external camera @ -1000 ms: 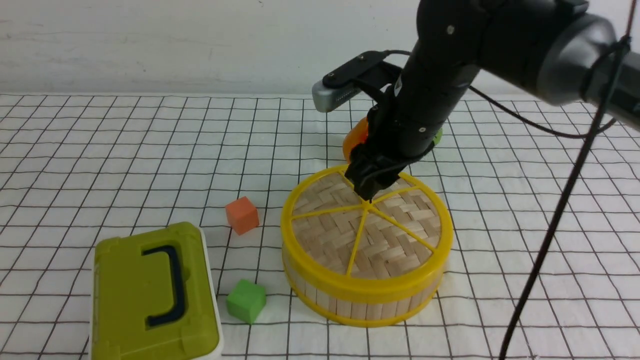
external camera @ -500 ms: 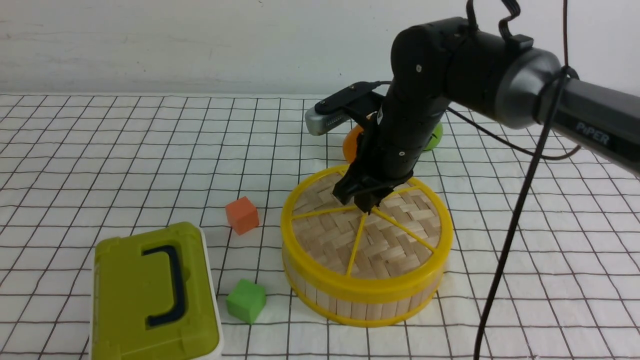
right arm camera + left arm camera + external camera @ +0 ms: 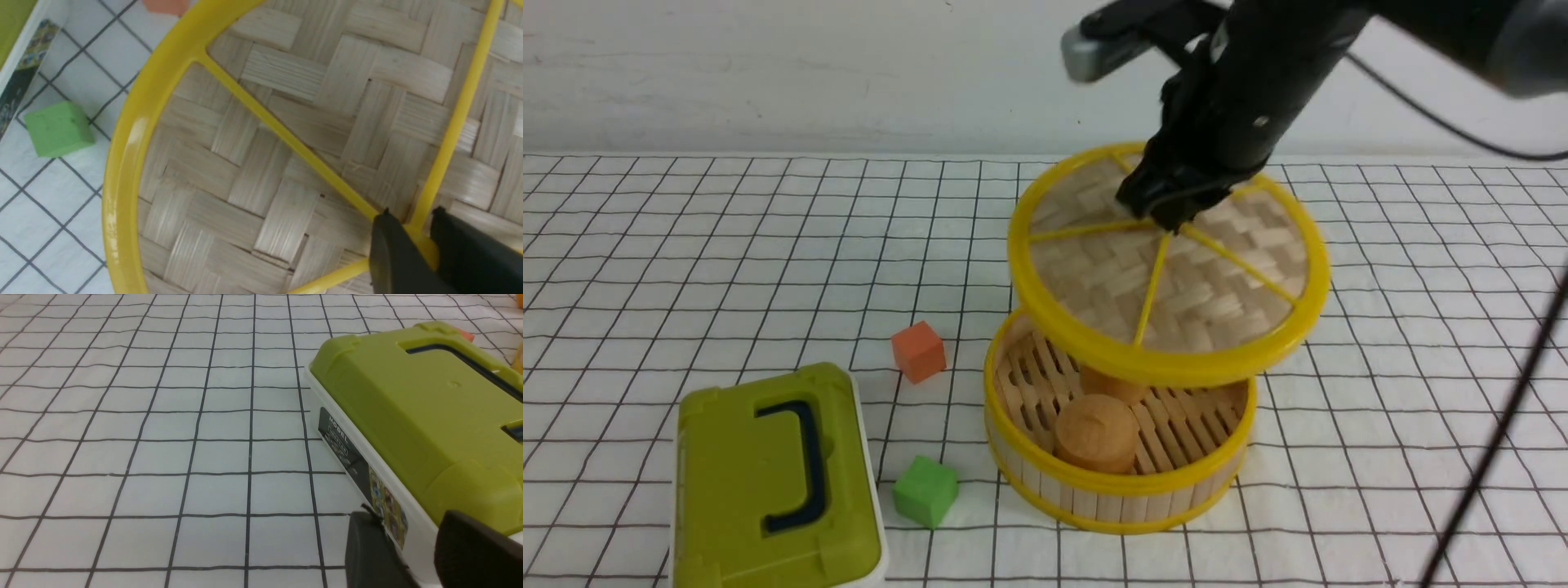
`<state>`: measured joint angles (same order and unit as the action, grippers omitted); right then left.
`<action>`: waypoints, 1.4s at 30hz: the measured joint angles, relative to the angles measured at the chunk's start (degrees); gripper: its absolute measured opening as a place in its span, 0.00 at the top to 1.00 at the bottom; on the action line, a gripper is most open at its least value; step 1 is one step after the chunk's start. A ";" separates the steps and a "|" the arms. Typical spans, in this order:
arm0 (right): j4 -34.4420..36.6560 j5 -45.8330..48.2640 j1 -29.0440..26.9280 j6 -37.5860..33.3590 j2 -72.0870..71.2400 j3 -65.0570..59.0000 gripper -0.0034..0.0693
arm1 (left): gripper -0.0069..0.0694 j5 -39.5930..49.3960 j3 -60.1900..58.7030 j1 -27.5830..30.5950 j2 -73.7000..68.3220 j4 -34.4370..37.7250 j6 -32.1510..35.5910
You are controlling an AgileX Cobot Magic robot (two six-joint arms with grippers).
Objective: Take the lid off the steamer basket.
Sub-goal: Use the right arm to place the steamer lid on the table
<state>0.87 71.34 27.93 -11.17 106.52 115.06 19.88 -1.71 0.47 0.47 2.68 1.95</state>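
**Spotter:** Where is it right now?

**Operator:** I have the right gripper (image 3: 1161,214) clenched on the yellow hub of the lid (image 3: 1176,286), right where the spokes meet. The lid hangs in the air, off the steamer basket (image 3: 1119,486) but overlapping it from above and shifted a little to my right. The basket sits open on the cloth (image 3: 1380,490) with two round wooden pieces (image 3: 1096,433) inside.

**Spotter:** What worries you?

**Operator:** The hold. It's a narrow pinch at the centre of a wide disc, so I reckon a quick swing could tip or twist it between the jaws until it slips. If it drops from here, it lands on the basket's rim and those wooden pieces.

**Spotter:** And around it?

**Operator:** On my left lie the orange cube (image 3: 918,351), the green cube (image 3: 924,492) and the olive-green box (image 3: 776,482). The left gripper (image 3: 404,516) is parked just beside the box, its fingers slightly apart and grasping nothing. I'd keep off that side. My right is bare cloth, but the arm's cable (image 3: 1511,408) hangs there, blurred, and I think it could brush the lid's rim.
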 joint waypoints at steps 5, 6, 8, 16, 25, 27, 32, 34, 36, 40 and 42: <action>1.42 0.05 -9.30 0.07 -7.86 -8.64 0.81 | 0.60 0.00 0.00 0.00 0.00 0.00 0.00; 2.01 0.05 -10.76 0.07 -8.63 -10.81 0.81 | 0.60 0.00 0.00 0.00 0.00 0.00 0.00; 3.34 0.04 -14.62 0.09 -10.13 -14.78 0.81 | 0.60 0.00 0.00 0.00 0.00 0.00 0.00; 7.37 -11.78 -26.63 0.14 -11.86 -32.38 0.81 | 0.60 0.00 0.00 0.00 0.00 0.00 0.00; 7.83 -24.75 -29.43 0.14 -4.23 -39.51 0.81 | 0.60 0.00 0.00 0.00 0.00 0.00 0.00; 7.88 -25.93 -29.43 0.14 -2.53 -39.56 0.81 | 0.60 0.00 0.00 0.00 0.00 0.00 0.00; 7.94 -27.85 -29.43 0.14 0.72 -39.56 0.81 | 0.60 0.00 0.00 0.00 0.00 0.00 0.00; 8.00 -28.17 -29.43 0.14 1.30 -39.50 0.79 | 0.60 0.00 0.00 0.00 0.00 0.00 0.00; 8.00 -28.39 -29.43 0.14 1.44 -39.50 0.77 | 0.60 0.00 0.00 0.00 0.00 0.00 0.00; 8.00 -28.58 -29.43 0.20 1.57 -39.44 0.65 | 0.60 0.00 0.00 0.00 0.00 0.00 0.00; 8.00 -28.50 -29.43 0.20 1.57 -39.38 0.61 | 0.60 0.00 0.00 0.00 0.00 0.00 0.00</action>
<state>8.87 42.84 -1.49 -10.97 108.09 75.67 19.88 -1.71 0.47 0.47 2.68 1.95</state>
